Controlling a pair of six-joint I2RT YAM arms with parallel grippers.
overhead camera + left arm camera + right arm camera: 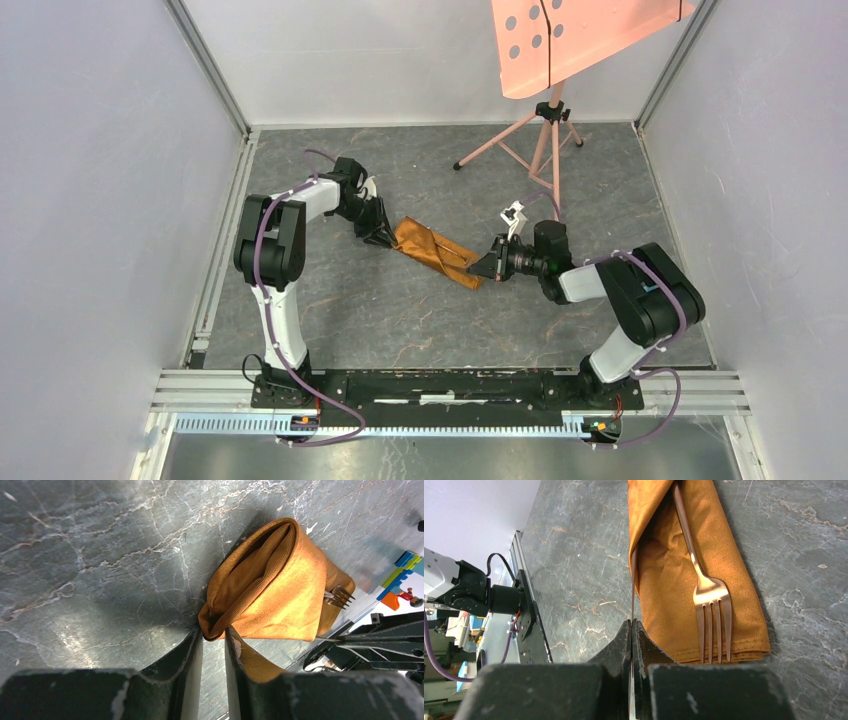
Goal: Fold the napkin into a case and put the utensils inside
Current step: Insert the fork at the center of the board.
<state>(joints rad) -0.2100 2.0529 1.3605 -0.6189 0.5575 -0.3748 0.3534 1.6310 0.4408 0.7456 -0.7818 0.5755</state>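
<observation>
The orange-brown napkin [437, 252] lies mid-table as a narrow folded case [674, 575]. A copper fork [711, 600] rests in its fold, tines sticking out at the open end [340, 597]. My left gripper [385, 238] is at the case's far-left end; its jaws stand a narrow gap apart, pinching the folded corner [214, 632]. My right gripper [482, 268] is at the other end, shut [632, 625] on a second, very thin utensil [633, 585]. That utensil is seen edge-on and runs into the case's left fold, where its far part is hidden.
A salmon-pink perforated panel [570, 40] on a tripod [540, 140] stands at the back right, close behind the right arm. Coloured toy blocks [400, 575] show beyond the table's edge. Grey walls close in both sides, and an aluminium rail [450, 385] runs along the near edge.
</observation>
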